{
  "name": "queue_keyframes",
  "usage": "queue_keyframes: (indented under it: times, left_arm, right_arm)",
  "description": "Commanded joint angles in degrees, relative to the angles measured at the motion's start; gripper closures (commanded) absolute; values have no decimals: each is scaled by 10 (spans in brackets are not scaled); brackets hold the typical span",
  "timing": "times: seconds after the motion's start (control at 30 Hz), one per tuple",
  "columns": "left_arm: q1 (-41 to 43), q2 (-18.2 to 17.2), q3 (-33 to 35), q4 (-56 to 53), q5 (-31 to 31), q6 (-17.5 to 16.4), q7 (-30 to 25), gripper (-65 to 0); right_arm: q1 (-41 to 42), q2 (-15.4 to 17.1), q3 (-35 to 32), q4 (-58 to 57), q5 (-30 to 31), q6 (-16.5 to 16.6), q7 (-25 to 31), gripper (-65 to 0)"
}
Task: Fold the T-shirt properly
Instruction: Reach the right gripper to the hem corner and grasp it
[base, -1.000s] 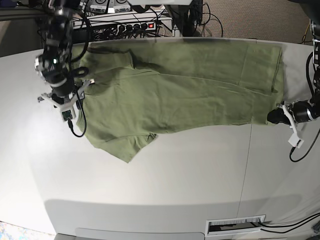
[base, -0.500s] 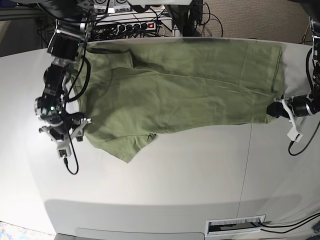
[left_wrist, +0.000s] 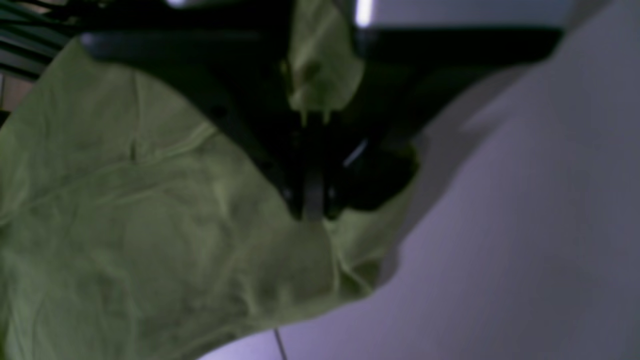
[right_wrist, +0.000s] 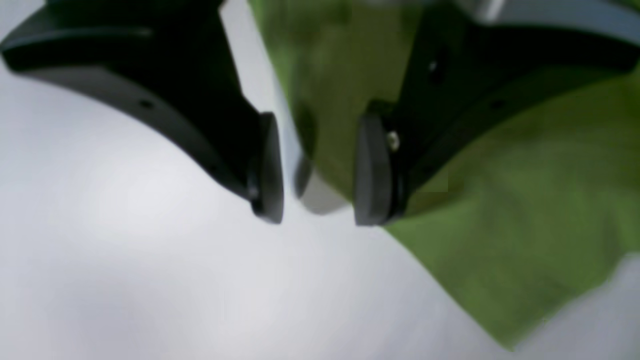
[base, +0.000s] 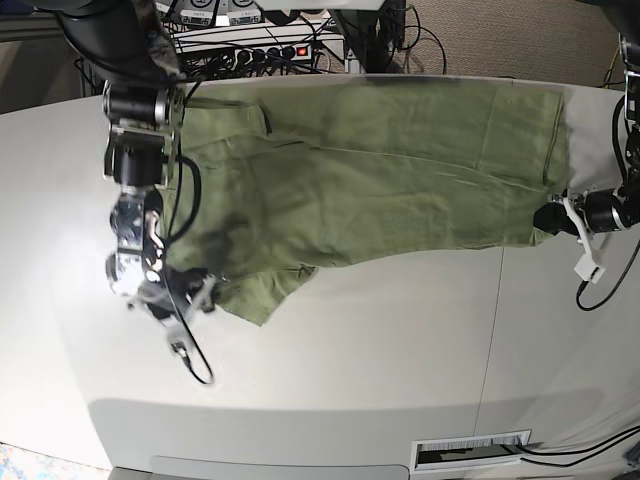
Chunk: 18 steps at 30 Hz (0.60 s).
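Two grippers at opposite ends of olive T-shirt (base: 380, 175), spread flat on white desk (base: 400, 350). Left gripper (left_wrist: 312, 210) clamped on hem corner, anchoring it. Right gripper (right_wrist: 317, 170) parted, straddling sleeve edge, likely ready to pinch.

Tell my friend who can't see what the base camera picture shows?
A green T-shirt lies spread across a white table. The left gripper pinches its hem corner, and the right gripper is open beside a sleeve.
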Motion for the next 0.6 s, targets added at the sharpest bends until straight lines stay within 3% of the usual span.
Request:
queue_keyframes:
  times: [0.0,0.23,0.57]
  left_arm:
    - [-12,-15,-6,7,-10,-3,-6,0]
    - [-12,-15,-6,7,-10,-3,-6,0]
    - [-12,-15,-6,7,-10,-3,-7,0]
  right_arm:
    - [30,5,-11,3,4,1,19,-247]
    - [71,5,-44,-4,-11,1,2,-247]
    - [54,6,-44,-19,-10,2,-41,-247]
